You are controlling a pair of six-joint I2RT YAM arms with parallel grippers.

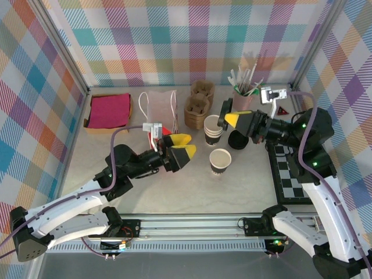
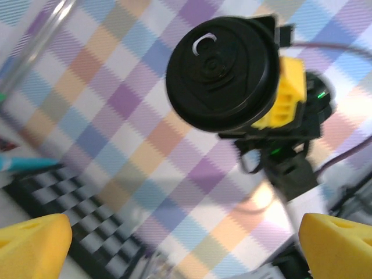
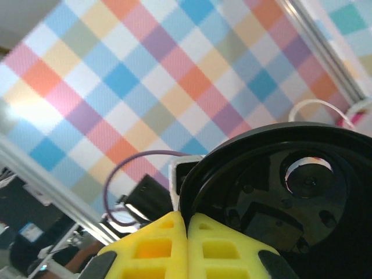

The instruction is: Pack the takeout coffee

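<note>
Top external view puts my left claw (image 1: 192, 145) over the middle of the surface (image 1: 192, 189), its two yellow fingers spread wide with nothing between them. From the left wrist view those fingers (image 2: 35, 247) sit in the two bottom corners, far apart. My right claw (image 1: 228, 120) reaches in from the right side, its jaws pinched shut on the rim of a round black lid (image 2: 224, 72), which it holds up off the surface. In the left wrist view the lid hangs face-on before the checked wall (image 2: 116, 116), with the yellow of the right claw behind its right edge. In the right wrist view the two yellow fingertips (image 3: 157, 244) press tight together at the lid's edge. The paper cup (image 1: 220, 161), white above and dark brown below, stands upright and open-topped on the surface. It is nearer my bases than the right claw and just to the right of my left claw's fingertips, apart from both. Behind it stands a stack of like cups (image 1: 213, 129), and beside that is a dark round shape (image 1: 238, 139) I cannot make out. A black-and-white chequered board (image 1: 288, 174) lies to the right. A white bag (image 1: 158, 107) and a box with a pink cloth (image 1: 109, 110) lie at the back left.
</note>
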